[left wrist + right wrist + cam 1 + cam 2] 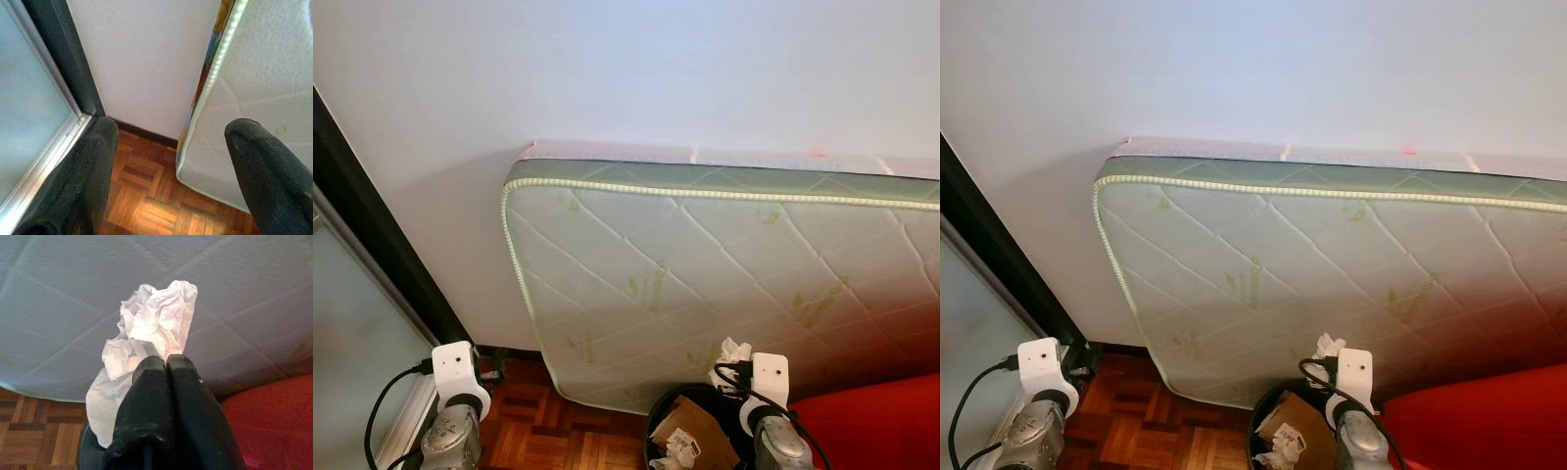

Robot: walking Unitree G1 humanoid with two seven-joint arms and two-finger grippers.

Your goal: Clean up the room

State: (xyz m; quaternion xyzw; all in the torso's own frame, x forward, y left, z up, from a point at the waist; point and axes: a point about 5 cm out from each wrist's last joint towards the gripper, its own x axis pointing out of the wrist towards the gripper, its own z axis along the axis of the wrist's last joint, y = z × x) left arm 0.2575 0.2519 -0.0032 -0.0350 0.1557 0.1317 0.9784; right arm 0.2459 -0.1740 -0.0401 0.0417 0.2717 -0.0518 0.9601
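My right gripper (166, 363) is shut on a crumpled white tissue (146, 333), whose top also pokes up beside the right wrist (732, 352). It hangs just above a black trash bin (658, 416) that holds cardboard and paper scraps. My left gripper (171, 142) is open with nothing between its fingers, held over the parquet floor (146, 200) near the wall corner; its wrist (455, 377) is at the lower left.
A quilted mattress (705, 284) leans on its side against the pale wall (607, 78), right behind the bin. A dark-framed glass door (362, 323) stands at the left. Something red (881, 421) lies at the lower right.
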